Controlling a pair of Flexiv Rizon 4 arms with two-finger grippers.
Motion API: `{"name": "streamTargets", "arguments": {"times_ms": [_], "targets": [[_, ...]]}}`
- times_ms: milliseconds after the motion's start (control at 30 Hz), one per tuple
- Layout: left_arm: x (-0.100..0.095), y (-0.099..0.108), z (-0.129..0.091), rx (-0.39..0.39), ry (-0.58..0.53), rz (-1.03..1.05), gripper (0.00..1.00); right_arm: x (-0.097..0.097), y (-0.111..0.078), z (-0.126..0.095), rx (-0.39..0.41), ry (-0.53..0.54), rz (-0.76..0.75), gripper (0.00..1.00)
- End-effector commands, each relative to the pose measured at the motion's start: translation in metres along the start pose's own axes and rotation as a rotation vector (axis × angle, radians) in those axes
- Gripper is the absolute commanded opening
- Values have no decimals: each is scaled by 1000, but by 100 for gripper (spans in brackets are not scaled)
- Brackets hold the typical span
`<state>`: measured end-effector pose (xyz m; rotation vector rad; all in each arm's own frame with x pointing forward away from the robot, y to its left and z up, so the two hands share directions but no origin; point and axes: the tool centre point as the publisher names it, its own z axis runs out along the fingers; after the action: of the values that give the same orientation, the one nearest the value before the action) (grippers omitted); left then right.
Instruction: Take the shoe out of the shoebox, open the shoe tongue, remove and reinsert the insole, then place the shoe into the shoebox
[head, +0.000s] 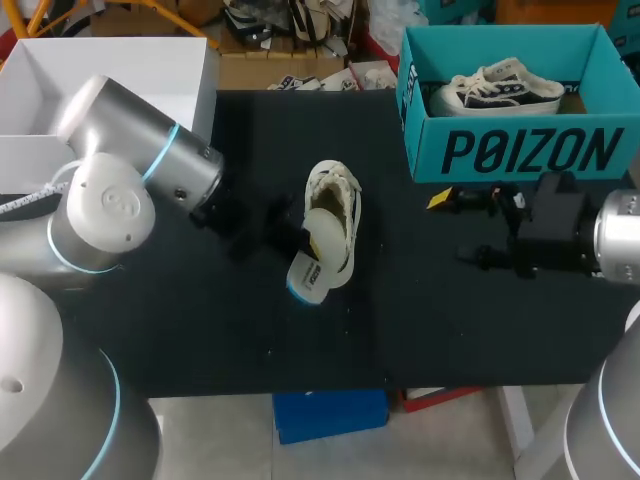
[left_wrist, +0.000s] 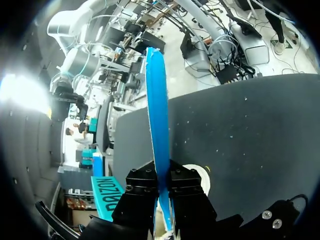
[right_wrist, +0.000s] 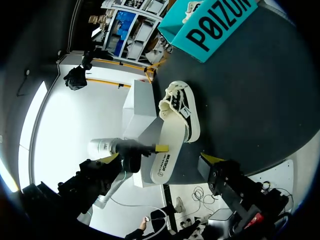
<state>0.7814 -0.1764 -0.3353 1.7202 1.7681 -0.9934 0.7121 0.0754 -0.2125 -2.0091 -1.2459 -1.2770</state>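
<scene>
Shoe (head: 338, 200) lengthwise, toe toward far edge, insole (head: 318, 262) protruding heelward, pinched by left hand (left_wrist: 162, 192)

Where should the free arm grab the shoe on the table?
Probably the shoe at its laced toe end, coming from the right. The right gripper is open on that side, while the insole sticks out of the heel end, pinched by the left gripper.

The left gripper (left_wrist: 162, 173), its black fingers (left_wrist: 145, 187) pinched on a thin blue insole (left_wrist: 157, 110), holds it edge-on, pointing to the gripper's twelve o'clock above the dark tabletop (left_wrist: 250, 130).
</scene>
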Motion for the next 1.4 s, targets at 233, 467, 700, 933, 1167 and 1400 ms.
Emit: {"name": "streamTargets", "arguments": {"times_ms": [233,467,700,933,1167,1400], "targets": [[0,21,8,15,27,-12,0,0,0,-1,0,-1,1,100],[4,23,11,6,23,-19,0,0,0,-1,0,-1,1,100],[10,31,16,-16,32,-20,0,0,0,-1,0,-1,1,100],[17,46,18,-71,28,-5,0,0,0,-1,0,-1,1,100],[25,60,24,-91,10,-13,0,0,0,-1,0,-1,1,100],[22,71,29,-103,11,-16,0,0,0,-1,0,-1,1,100]]}}
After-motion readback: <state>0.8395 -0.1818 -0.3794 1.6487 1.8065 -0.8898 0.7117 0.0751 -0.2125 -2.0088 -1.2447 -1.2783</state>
